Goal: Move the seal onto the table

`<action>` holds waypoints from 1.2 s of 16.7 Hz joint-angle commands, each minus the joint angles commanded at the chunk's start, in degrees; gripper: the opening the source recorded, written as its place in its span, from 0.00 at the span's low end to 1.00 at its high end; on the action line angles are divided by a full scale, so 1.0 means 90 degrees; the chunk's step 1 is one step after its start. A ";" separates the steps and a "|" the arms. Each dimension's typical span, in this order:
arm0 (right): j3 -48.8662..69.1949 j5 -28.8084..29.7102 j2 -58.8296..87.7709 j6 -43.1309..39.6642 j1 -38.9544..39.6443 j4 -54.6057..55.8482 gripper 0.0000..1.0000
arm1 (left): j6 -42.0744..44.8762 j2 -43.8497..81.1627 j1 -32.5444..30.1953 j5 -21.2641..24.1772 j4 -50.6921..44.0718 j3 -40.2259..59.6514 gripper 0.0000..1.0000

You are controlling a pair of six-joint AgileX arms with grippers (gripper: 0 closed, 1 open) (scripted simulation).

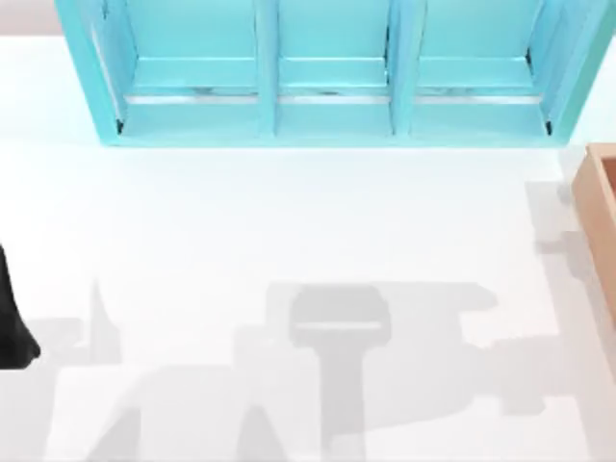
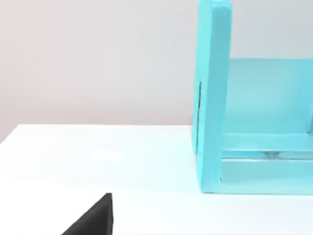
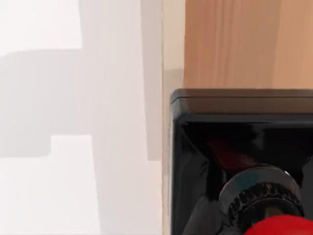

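The seal (image 3: 239, 147) is very close in the right wrist view: a glossy black square base with its round red knob (image 3: 281, 227) nearest the camera. It stands against the tan wooden box (image 3: 230, 44), beside the box's pale edge and the white table (image 3: 117, 196). I cannot tell whether it rests on the box or hangs above it. A black part of my left gripper (image 2: 93, 219) juts in low over the table in the left wrist view. My left arm (image 1: 12, 327) is a dark shape at the table's left edge.
The turquoise three-bay shelf unit (image 1: 327, 106) stands along the back of the table (image 1: 289, 212); its side wall (image 2: 212, 98) is ahead of the left wrist. The tan wooden box (image 1: 599, 221) sits at the right edge. Grey arm shadows lie on the front of the table.
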 joint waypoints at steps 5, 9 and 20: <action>0.0945 0.0006 -0.0338 0.1067 0.1082 -0.1085 0.00 | 0.0000 0.0000 0.0000 0.0000 0.0000 0.0000 1.00; 0.0945 -0.0008 -0.0323 0.1089 0.1074 -0.1087 0.00 | 0.0000 0.0000 0.0000 0.0000 0.0000 0.0000 1.00; 0.2339 0.0024 0.2563 0.3351 0.3294 0.0308 0.00 | 0.0000 0.0000 0.0000 0.0000 0.0000 0.0000 1.00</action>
